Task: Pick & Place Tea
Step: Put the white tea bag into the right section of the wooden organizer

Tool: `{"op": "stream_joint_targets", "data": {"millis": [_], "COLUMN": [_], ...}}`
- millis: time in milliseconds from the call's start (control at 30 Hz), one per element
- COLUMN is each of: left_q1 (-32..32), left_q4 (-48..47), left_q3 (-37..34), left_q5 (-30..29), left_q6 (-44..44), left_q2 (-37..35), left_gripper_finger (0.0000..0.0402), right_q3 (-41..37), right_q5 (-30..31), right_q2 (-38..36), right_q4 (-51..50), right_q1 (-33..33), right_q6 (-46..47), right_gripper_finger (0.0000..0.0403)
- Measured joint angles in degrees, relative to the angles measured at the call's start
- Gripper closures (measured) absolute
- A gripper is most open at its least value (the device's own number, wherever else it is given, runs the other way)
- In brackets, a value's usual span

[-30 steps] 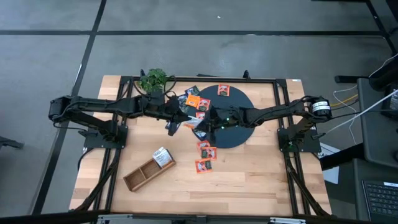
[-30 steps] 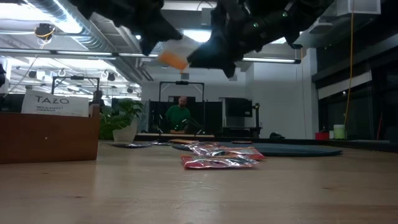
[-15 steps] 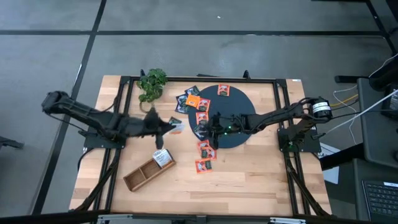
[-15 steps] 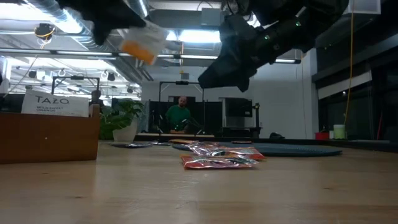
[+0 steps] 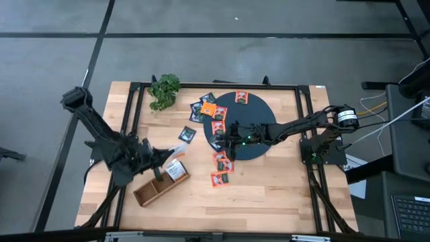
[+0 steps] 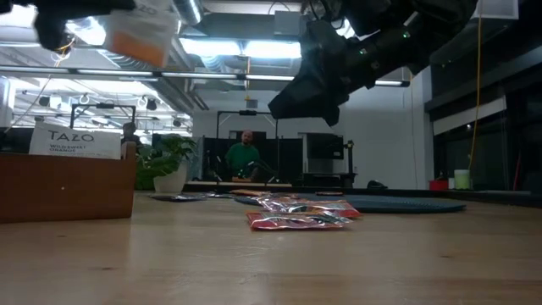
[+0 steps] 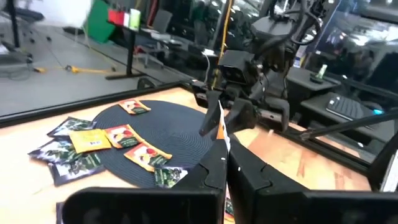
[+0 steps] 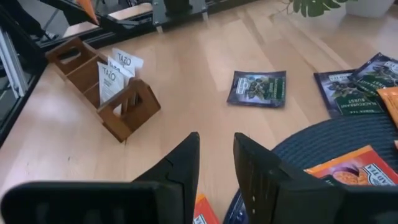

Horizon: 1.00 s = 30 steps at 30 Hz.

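My left gripper (image 5: 168,158) hovers above the wooden tray (image 5: 160,185) at the table's near left, shut on an orange tea sachet (image 6: 140,38). White sachets (image 5: 176,170) stand upright in the tray. More tea sachets lie flat on the dark disc (image 5: 259,124), beside it (image 5: 213,111) and in front of it (image 5: 222,161). A dark sachet (image 8: 257,88) lies alone on the wood. My right gripper (image 8: 216,149) hangs open above the disc's left edge with nothing between its fingers. My left gripper pinches the orange sachet between its two fingers by one edge (image 7: 221,140). The fingers lie about level, and the rest of the sachet sticks out past their tips. It is lifted clear, well above the table and the tray.
A green plant (image 5: 164,89) stands at the table's far left corner. Bare wood runs along the near edge and the right side. In the low view a person (image 6: 246,157) sits in the room beyond the table.
My left gripper has swung away from the disc's left side toward the table's near left, turning as it went. It has carried the orange sachet along, clear of the table, to above the wooden tray. My right gripper has sunk a little over the disc's left edge.
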Motion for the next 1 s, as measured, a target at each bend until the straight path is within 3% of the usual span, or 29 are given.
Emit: {"op": "stream_joint_targets", "data": {"millis": [233, 600, 1000], "left_q1": [-5.42, -6.57, -9.81], "left_q4": [9.60, 15.83, 17.12], "left_q3": [0.04, 0.07, 0.07], "left_q5": [-8.74, -9.11, -9.11], "left_q6": [-0.68, -0.54, -3.79], "left_q2": [11.00, 21.31, 24.17], "left_gripper_finger": [0.0400, 0.0400, 0.0400], "right_q3": [0.00, 0.00, 0.00], "right_q5": [0.00, -0.02, 1.72], "right_q2": [0.00, 0.00, 0.00], "right_q4": [2.68, 3.39, 3.41], "right_q1": [0.00, 0.00, 0.00], "right_q6": [1.16, 2.22, 3.04], "right_gripper_finger": [0.0302, 0.0302, 0.0302]}}
